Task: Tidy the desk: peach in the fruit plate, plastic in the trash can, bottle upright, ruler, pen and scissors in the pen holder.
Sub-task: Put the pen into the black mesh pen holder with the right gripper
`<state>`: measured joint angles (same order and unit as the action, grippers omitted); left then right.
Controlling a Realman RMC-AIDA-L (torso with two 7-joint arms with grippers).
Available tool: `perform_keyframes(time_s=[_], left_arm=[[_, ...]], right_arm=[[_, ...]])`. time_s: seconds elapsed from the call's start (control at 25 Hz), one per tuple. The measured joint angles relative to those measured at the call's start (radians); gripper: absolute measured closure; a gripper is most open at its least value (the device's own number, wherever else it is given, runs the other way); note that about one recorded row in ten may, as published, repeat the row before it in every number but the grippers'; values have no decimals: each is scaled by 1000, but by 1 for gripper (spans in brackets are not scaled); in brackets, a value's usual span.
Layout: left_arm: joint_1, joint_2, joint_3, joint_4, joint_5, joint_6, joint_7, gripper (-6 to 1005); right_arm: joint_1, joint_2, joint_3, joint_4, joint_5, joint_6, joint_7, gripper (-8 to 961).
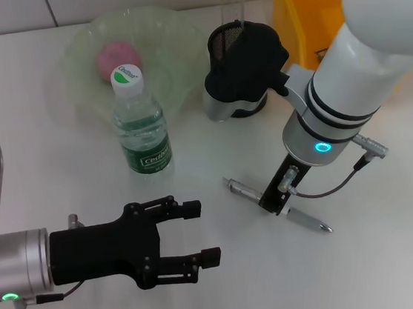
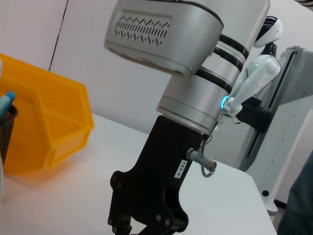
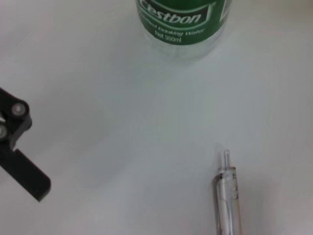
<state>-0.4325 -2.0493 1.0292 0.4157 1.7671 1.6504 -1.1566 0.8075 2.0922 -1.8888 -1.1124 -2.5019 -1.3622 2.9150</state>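
A clear pen [image 1: 276, 206] lies flat on the white table; its push-button end shows in the right wrist view [image 3: 227, 196]. My right gripper [image 1: 275, 197] hangs straight over the pen's middle, low to the table. The green-labelled bottle [image 1: 142, 124] stands upright, also in the right wrist view [image 3: 182, 24]. The pink peach [image 1: 116, 59] lies in the green plate [image 1: 172, 46]. A clear ruler [image 1: 232, 2] stands in the black mesh pen holder [image 1: 225, 39]. My left gripper [image 1: 200, 233] is open and empty at the front left. No scissors or plastic show.
The yellow bin [image 1: 302, 9] stands at the back right, behind the pen holder; it also shows in the left wrist view [image 2: 49, 127]. One finger of the left gripper [image 3: 19, 161] shows in the right wrist view. A black part of my right arm [image 1: 248, 64] overlaps the holder.
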Motion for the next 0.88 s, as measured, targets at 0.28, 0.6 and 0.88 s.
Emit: perform_keyframes(time_s=[0.28, 0.6, 0.88], left_arm=[[6, 0, 0, 0, 0, 0, 1, 153], [12, 1, 0, 0, -5, 3, 2, 153], [12, 0, -4, 0, -8, 4, -2, 153]], right_arm=[[-74, -1, 60, -85, -1, -14, -46, 826], [-312, -1, 515, -293, 205, -26, -369, 801], [-482, -9, 800, -156, 869, 71, -933, 780]])
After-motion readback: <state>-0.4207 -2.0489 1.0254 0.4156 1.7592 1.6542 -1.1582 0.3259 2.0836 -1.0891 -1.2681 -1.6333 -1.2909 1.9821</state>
